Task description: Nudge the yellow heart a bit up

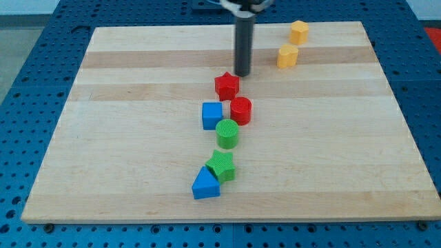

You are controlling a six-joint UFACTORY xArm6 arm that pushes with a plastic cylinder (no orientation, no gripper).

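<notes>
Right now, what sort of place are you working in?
Probably a robotics lab bench: a wooden board lies on a blue perforated table, with small coloured blocks like the red star, and my tip above the board.

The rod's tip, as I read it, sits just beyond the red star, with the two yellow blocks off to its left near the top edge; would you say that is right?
Not quite: in the camera view the two yellow blocks lie to the view's right of my tip, not its left. The rest holds: my tip sits just beyond the red star, and the yellow blocks are near the top edge.
</notes>
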